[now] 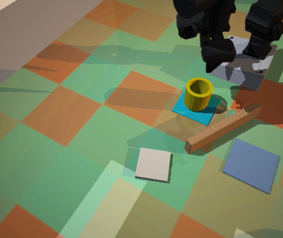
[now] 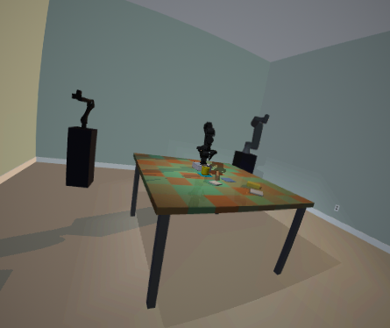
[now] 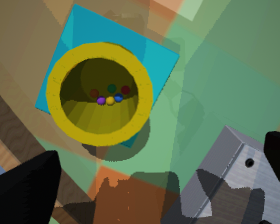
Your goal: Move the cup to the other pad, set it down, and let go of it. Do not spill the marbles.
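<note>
The yellow cup (image 1: 199, 95) (image 2: 205, 170) (image 3: 143, 106) stands upright on the cyan pad (image 1: 196, 114) (image 3: 84, 23). Several coloured marbles (image 3: 111, 98) lie at its bottom, seen in the wrist view. My gripper (image 1: 216, 62) is open and empty. It hangs above and just behind the cup, clear of the rim, with its dark fingers spread wide at the lower corners of the wrist view. In the exterior view the arm (image 2: 206, 151) stands over the cup at the back of the table.
A wooden bar (image 1: 222, 127) lies slanted just in front and to the right of the cyan pad. A white pad (image 1: 152, 164) and a blue pad (image 1: 251, 165) lie nearer the front. The grey arm base (image 1: 247, 71) (image 3: 224, 189) stands behind the cup.
</note>
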`<state>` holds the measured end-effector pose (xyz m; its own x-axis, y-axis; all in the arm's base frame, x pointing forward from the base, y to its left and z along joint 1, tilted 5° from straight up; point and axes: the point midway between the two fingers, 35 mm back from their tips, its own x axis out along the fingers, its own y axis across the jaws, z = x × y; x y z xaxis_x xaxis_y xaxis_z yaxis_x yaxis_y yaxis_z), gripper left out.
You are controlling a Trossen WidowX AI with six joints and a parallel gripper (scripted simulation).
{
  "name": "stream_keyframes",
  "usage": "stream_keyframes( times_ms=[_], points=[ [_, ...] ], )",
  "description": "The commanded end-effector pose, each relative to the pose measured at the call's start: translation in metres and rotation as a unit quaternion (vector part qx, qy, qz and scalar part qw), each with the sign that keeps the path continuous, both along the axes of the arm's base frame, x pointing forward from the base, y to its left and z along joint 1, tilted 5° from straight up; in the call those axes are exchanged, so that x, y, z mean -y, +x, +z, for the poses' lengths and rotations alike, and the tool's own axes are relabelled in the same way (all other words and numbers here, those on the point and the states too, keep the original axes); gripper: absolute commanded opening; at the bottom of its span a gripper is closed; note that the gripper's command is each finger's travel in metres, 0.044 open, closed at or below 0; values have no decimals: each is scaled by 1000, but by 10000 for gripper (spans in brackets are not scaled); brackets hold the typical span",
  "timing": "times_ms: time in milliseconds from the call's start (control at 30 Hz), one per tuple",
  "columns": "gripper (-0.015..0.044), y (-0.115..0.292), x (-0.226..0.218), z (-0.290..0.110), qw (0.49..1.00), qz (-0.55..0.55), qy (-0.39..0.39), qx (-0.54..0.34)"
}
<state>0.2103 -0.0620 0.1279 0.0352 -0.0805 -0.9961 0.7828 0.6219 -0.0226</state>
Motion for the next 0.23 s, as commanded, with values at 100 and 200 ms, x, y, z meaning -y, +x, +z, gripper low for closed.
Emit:
stream_keyframes(
  times_ms=[100,200],
  points=[
    [440,-2,-1,17,1000,-2,0,7],
    [440,-2,-1,12,1000,0,-1,3]
  ],
)
